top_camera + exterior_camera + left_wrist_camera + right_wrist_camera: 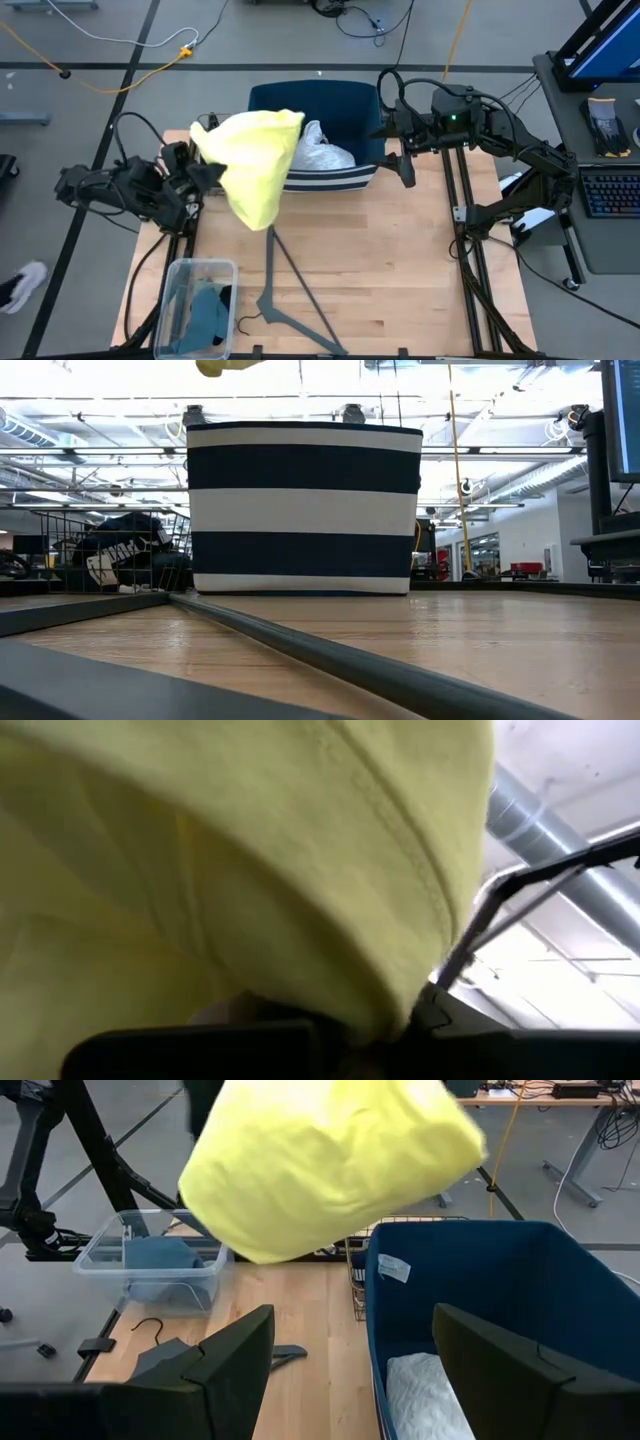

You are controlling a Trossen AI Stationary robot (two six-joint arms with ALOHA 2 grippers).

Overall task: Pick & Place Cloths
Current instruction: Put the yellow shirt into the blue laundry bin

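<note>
My left gripper is raised high by the left side of the navy-and-white striped basket and is shut on the yellow cloth. The cloth also shows in the right wrist view and at the top of the low view. It hangs partly over the basket's left rim. A white cloth lies inside the basket. My right gripper is open and empty, beside the basket's right wall. My left gripper holds the yellow cloth by a bunched part near a hemmed edge; the cloth itself covers the fingers, so the layers cannot be told. The cloth is lifted clear of the table and hangs slack around and below the gripper.
A clear plastic bin at the table's near left holds teal rags and something black. A grey clothes hanger lies on the wood in front of the basket. Bare tabletop lies to the near right.
</note>
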